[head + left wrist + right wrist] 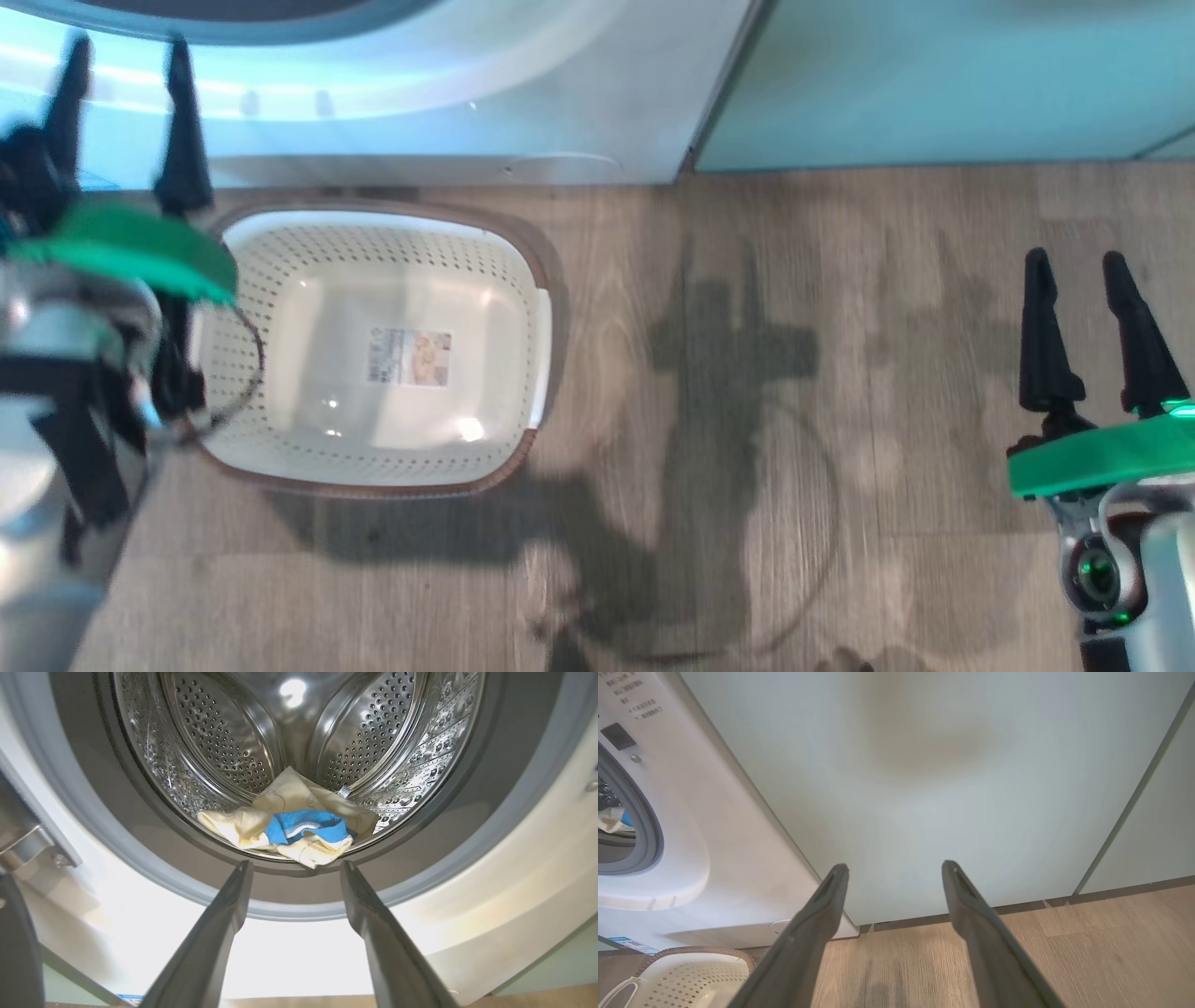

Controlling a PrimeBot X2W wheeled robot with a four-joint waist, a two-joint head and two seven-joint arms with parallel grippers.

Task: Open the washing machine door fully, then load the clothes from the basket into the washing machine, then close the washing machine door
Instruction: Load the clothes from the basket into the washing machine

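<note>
Left tool point(128, 54): open, its two fingers spread with nothing between them; it hung before the drum mouth, pointing at the clothes.
Right tool point(1075, 261): open and holding nothing, above the wooden floor point(747, 560), facing a pale green cabinet panel point(948, 788), well apart from the basket.
Clothes point(289, 812): a pale yellow bundle with a blue patch, lying at the front lip of the steel drum point(215, 732), inside the grey rubber ring point(154, 844).
Washing machine point(289, 952): white front, its round opening uncovered.
Washing machine door point(16, 947): a dark edge beside the metal hinge point(28, 847), standing clear of the opening.
Basket point(392, 245): on the floor just in front of the washing machine, below the left tool, with the paper label point(409, 357) on its bottom in plain sight.
</note>
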